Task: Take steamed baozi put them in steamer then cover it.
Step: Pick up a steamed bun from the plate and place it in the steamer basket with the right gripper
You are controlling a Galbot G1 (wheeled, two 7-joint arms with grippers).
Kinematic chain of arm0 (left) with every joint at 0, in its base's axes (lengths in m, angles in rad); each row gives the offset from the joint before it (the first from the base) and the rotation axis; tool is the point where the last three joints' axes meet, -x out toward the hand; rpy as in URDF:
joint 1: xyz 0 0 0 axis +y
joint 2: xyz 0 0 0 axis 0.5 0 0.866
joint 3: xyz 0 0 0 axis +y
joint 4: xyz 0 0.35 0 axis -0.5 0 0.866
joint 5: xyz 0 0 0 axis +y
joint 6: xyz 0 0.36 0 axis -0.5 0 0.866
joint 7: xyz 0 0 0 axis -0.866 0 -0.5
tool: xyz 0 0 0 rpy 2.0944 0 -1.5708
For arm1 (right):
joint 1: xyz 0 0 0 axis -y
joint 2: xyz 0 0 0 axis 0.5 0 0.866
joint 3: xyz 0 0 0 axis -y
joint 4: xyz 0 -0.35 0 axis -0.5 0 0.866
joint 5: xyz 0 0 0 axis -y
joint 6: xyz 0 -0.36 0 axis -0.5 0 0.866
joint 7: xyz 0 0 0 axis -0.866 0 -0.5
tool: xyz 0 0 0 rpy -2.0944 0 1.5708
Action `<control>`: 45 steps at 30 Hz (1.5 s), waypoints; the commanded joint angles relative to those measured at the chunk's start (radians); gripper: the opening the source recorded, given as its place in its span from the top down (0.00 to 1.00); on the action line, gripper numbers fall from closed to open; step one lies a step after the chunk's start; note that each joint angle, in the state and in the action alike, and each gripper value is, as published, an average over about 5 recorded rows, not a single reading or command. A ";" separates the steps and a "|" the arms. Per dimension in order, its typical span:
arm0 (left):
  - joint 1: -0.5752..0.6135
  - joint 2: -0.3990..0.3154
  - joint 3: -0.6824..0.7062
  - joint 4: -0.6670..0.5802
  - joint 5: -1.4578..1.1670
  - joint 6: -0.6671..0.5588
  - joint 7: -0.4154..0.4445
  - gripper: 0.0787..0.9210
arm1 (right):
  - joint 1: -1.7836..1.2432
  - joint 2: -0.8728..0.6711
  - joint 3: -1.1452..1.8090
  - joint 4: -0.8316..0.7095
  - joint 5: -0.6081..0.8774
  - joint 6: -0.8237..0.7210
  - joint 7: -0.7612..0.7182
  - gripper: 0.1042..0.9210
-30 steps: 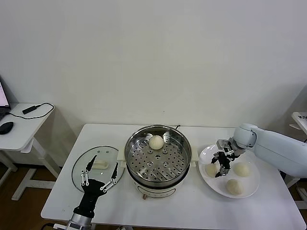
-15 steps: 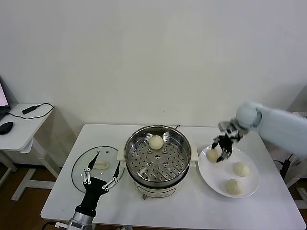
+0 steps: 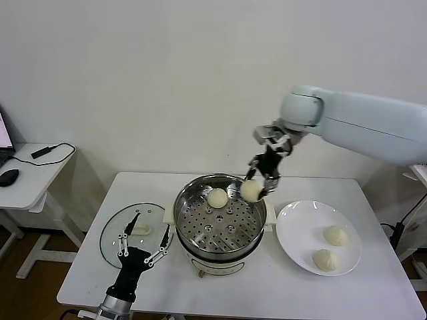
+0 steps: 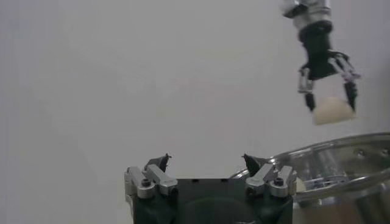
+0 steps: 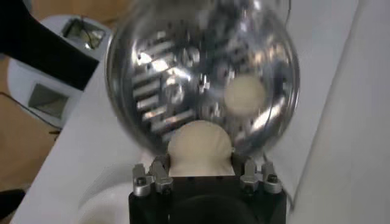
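My right gripper (image 3: pixel 258 181) is shut on a cream-white baozi (image 3: pixel 251 191) and holds it above the right rim of the steamer (image 3: pixel 220 215); the held bun also shows in the right wrist view (image 5: pixel 201 147). One baozi (image 3: pixel 217 197) lies on the perforated tray at the back of the steamer. Two baozi (image 3: pixel 335 235) (image 3: pixel 325 259) lie on the white plate (image 3: pixel 293 233). The glass cover (image 3: pixel 110 233) lies flat on the table left of the steamer. My left gripper (image 3: pixel 141 244) is open, held up over the front edge of the cover.
The white table (image 3: pixel 267 293) bears the cover, steamer and plate in a row. A side desk (image 3: pixel 27 183) with a mouse and cable stands at far left. A white wall is behind.
My right gripper lifted a baozi off the plate and carried it left and up, over the steamer's right rim. The left arm has barely moved.
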 commanded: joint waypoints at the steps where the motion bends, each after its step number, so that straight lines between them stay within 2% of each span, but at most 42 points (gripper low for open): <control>1: -0.005 -0.001 0.009 0.014 0.004 -0.004 -0.001 0.12 | -0.007 0.286 -0.095 -0.019 0.149 -0.092 0.167 0.31; 7: -0.010 -0.002 0.013 0.010 0.004 -0.003 -0.003 0.12 | -0.070 0.366 -0.125 -0.089 0.147 -0.116 0.244 0.31; 14: -0.014 0.002 0.009 0.009 0.001 -0.003 -0.007 0.12 | -0.117 0.391 -0.139 -0.148 0.119 -0.127 0.285 0.31; 32: -0.014 0.000 0.001 0.016 0.000 -0.002 -0.009 0.12 | -0.159 0.380 -0.116 -0.152 0.116 -0.124 0.288 0.30; 40: -0.012 0.000 0.000 0.020 0.001 -0.002 -0.009 0.12 | -0.138 0.320 -0.092 -0.101 0.094 -0.122 0.270 0.14; 45: -0.009 -0.004 -0.001 0.016 0.002 0.000 -0.009 0.12 | -0.081 0.164 -0.026 -0.021 0.003 -0.102 0.165 0.12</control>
